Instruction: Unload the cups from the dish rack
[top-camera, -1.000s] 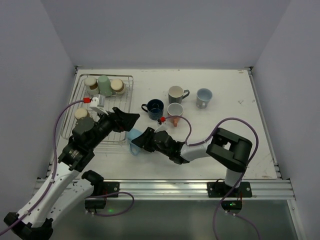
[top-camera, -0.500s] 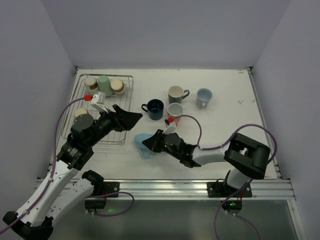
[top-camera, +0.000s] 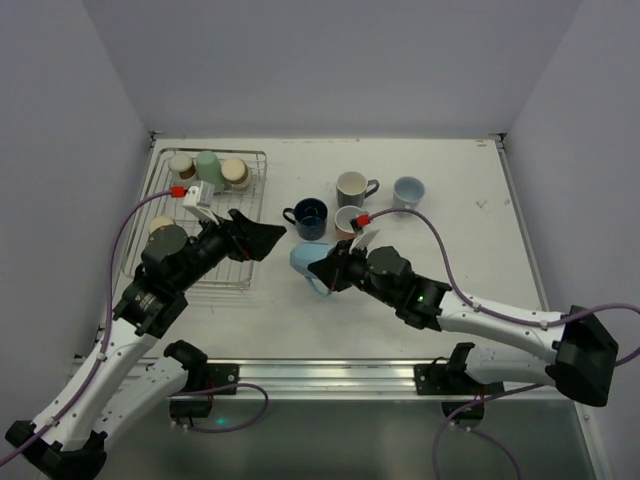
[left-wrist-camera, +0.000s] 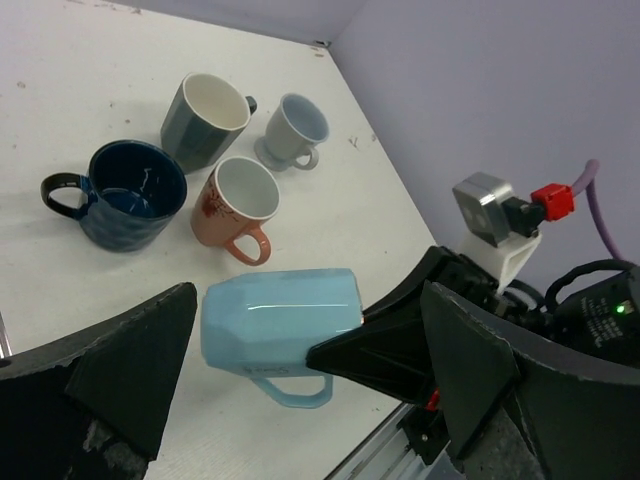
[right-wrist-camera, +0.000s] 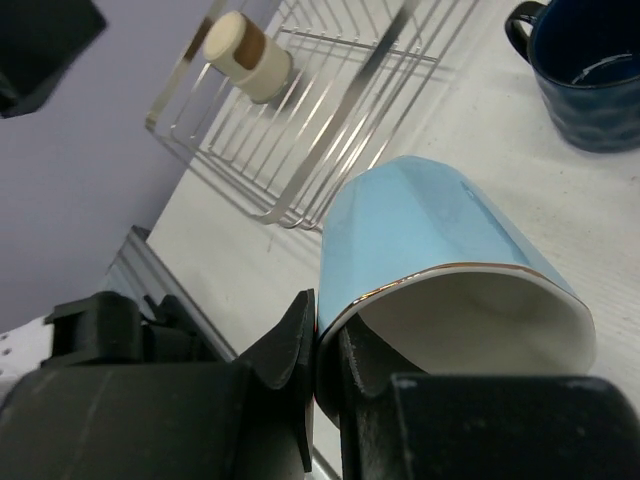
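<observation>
Blue cup (top-camera: 305, 263) in right gripper (right-wrist-camera: 319, 332), seemingly aloft

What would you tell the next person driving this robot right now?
Left gripper: open, empty, at the dish rack's right edge.
Right gripper: shut on the light blue mug's rim, mug on its side over the table.
Done: navy mug, grey-green mug, pink mug, pale blue cup stand on the table.
Left: set this mug down; unload three cups at the rack's far end and a beige cup by the left arm.
</observation>
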